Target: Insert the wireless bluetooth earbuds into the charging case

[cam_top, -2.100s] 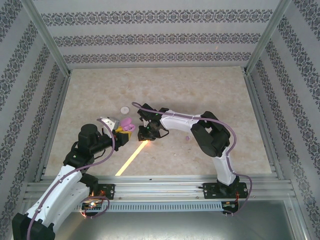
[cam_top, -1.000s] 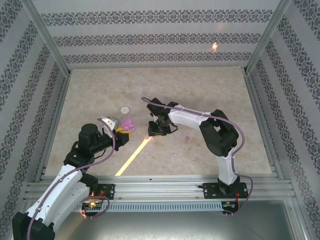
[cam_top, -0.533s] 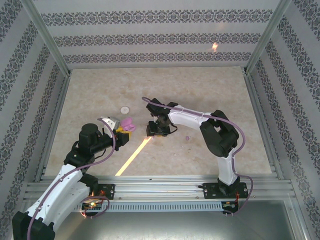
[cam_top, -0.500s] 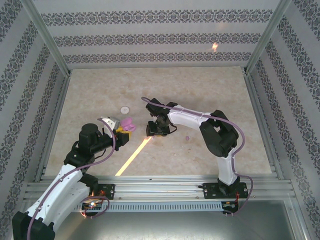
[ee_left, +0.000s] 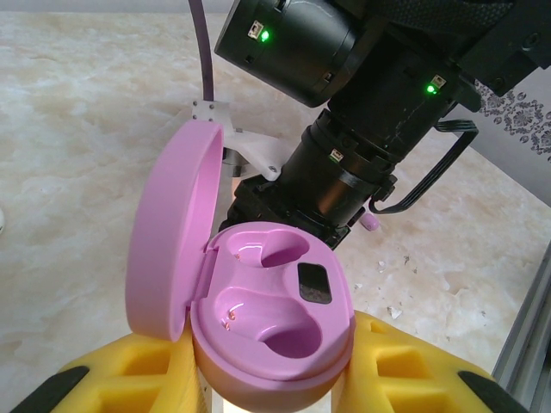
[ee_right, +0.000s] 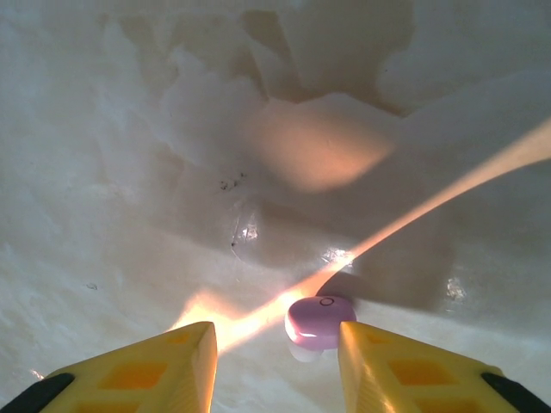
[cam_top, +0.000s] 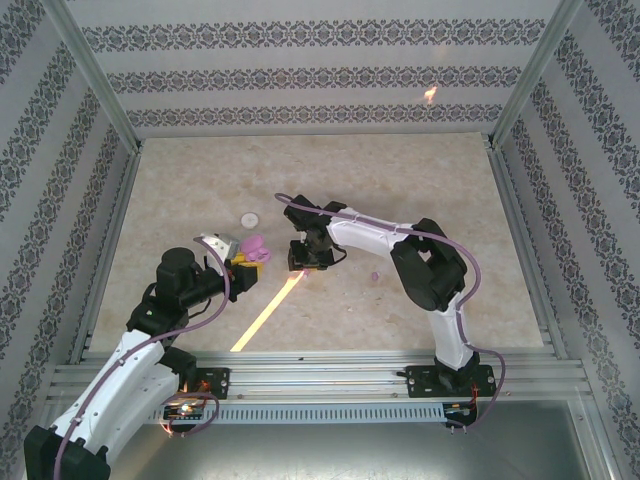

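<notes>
Two arms meet near the table's middle: one holds the case, the other hangs over an earbud.
The left arm sits folded low, and the left gripper (cam_top: 246,264) is clamped on the open purple charging case (ee_left: 275,327), whose lid is tipped back and whose wells are both empty. A small white disc (cam_top: 248,217) lies apart, farther back. The right arm reaches leftward over the table (cam_top: 420,180) with its wrist pointed down. The right gripper (ee_right: 274,344) has its jaws spread, and a purple earbud (ee_right: 320,322) lies on the surface between them. A second purple earbud (cam_top: 375,275) lies beside the forearm. Bare tabletop runs out to the metal frame rails (cam_top: 105,250).
</notes>
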Robot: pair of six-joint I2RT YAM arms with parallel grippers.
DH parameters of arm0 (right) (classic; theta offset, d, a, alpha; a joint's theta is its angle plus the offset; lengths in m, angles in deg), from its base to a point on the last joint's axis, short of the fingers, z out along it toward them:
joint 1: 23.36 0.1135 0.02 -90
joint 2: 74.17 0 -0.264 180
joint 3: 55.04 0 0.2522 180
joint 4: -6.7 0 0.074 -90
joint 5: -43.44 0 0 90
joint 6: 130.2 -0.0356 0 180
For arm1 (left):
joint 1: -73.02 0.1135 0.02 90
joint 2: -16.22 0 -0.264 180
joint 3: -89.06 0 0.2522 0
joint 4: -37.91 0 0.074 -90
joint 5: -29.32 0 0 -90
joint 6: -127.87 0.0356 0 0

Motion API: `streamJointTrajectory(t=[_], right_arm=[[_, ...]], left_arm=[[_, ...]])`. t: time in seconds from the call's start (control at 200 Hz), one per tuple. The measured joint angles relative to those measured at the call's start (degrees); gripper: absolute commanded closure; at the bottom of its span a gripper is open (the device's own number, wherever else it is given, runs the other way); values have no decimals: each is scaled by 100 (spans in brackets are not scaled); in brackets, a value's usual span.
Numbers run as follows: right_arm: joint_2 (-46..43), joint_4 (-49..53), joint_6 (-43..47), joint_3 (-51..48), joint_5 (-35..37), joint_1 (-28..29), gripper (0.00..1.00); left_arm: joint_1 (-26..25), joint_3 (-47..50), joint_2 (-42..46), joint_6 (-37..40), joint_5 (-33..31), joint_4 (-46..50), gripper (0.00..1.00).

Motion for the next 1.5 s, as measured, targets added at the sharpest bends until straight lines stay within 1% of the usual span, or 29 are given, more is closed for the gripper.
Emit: streamJointTrajectory(t=[0.125,0.255,0.435,0.794,0.989,1.329,1.499], right_arm=[[11,50,4,94,44,37,57],[9,59,-44,114,192,66,54],[-122,-50,-337,-188,400,116,51],[-140,-262,-619,-411,466,254,53],[68,-140,-446,-48,492,258,54],[479,328,-37,442,645,328,62],[529,509,122,546,807,402,71]], left_arm=[[0,0,0,0,-2,0,95],[0,0,0,0,0,0,95],[0,0,0,0,0,0,95],[0,0,0,2,0,4,95],[0,0,0,2,2,2,95],[0,0,0,2,74,11,95],[0,0,0,2,109,22,95]])
